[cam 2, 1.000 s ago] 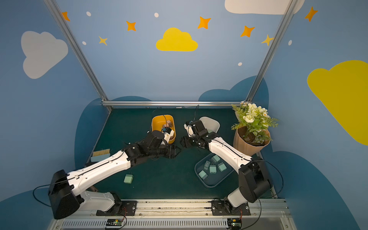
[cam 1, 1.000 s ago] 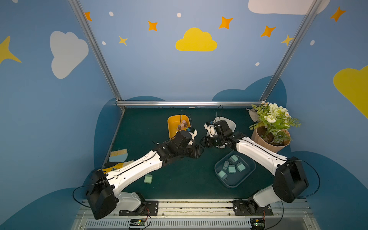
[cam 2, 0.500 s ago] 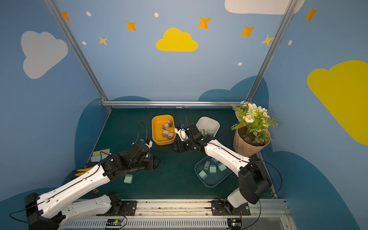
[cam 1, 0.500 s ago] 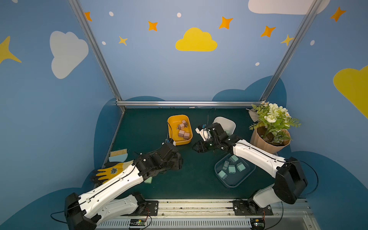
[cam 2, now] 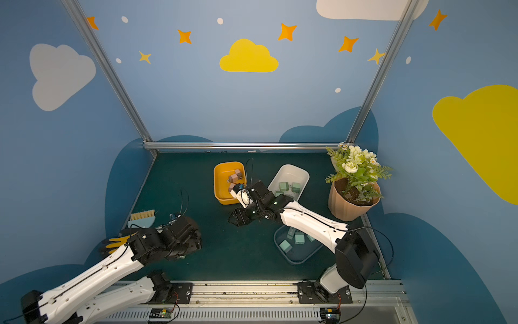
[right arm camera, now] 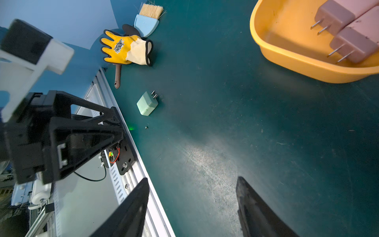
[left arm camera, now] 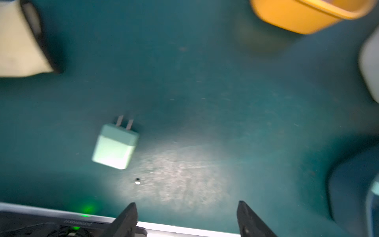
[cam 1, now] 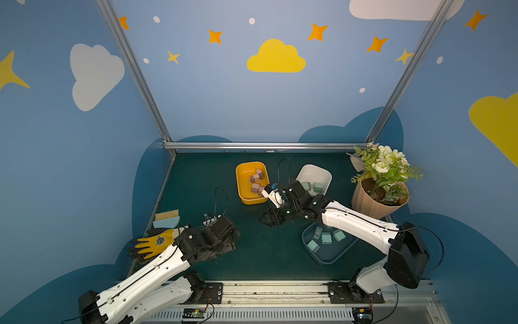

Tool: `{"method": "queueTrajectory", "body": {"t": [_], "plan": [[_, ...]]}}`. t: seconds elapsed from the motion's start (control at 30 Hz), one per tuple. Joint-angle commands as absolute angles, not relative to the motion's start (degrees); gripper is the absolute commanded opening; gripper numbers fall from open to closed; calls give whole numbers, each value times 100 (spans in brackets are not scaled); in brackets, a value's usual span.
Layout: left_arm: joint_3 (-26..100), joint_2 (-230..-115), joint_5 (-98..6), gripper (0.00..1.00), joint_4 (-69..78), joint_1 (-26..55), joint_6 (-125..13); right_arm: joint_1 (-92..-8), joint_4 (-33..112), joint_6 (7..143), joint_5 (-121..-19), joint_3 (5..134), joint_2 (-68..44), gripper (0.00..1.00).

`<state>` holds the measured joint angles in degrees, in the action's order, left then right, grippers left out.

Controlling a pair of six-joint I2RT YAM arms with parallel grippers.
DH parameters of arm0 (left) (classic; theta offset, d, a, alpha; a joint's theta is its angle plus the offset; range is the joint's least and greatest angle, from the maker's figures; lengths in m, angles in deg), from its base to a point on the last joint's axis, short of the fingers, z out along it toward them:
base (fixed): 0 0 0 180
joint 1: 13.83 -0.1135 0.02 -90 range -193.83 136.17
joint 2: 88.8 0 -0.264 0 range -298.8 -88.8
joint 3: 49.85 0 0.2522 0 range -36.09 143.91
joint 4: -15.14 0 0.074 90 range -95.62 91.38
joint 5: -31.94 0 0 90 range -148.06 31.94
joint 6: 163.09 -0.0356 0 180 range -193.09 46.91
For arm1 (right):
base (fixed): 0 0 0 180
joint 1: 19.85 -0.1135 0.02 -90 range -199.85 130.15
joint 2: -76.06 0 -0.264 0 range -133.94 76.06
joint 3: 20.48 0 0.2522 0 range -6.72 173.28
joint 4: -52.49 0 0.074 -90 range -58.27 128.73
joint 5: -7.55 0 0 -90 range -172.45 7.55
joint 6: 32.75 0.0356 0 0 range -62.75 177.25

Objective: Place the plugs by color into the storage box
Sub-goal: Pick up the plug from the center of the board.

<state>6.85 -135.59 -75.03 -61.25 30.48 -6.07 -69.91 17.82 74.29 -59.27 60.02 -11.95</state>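
Observation:
One pale green plug [left arm camera: 115, 146] lies loose on the green mat near the front rail, also seen in the right wrist view [right arm camera: 147, 103]. In both top views my left gripper hides it. My left gripper [left arm camera: 186, 203] hovers open and empty just beside it. My right gripper [right arm camera: 192, 179] hangs open and empty over the bare mat mid-table [cam 1: 265, 220]. The yellow storage box [cam 1: 244, 196] holds pink plugs [cam 1: 256, 178]. Pale green plugs [cam 1: 311, 186] lie in the white box [cam 1: 311, 171]. Teal plugs [cam 1: 326, 238] lie in the clear blue box [cam 1: 325, 258].
A potted plant [cam 1: 378, 196] stands at the right edge. A yellow work glove [cam 1: 157, 242] and a blue-handled brush [cam 1: 168, 218] lie at the left edge. The metal rail [cam 1: 266, 289] runs along the front.
My left arm has drawn back from the yellow box to the near left, above the loose plug, and its jaws have opened. My right gripper has moved from the white box toward mid-table.

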Motion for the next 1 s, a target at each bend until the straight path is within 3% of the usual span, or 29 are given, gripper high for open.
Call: {"method": "queueTrajectory", "body": {"t": [0.0, 0.3, 0.7, 0.97], "plan": [[299, -13142, -7569, 79, -6480, 2528, 145, -7092, 1574, 7294, -5837, 6365, -1383, 68], [-709, -12126, -6573, 83, -6261, 1179, 243, -7406, 1881, 7208, -5713, 6318, -1538, 69], [-933, -13136, -6137, 83, -5263, 630, -405, -7531, 2020, 7332, -5676, 6017, -1338, 68], [-885, -14017, -6106, 76, -4816, 80, -1059, -7531, 1990, 7308, -5847, 6042, -1196, 67]]}}
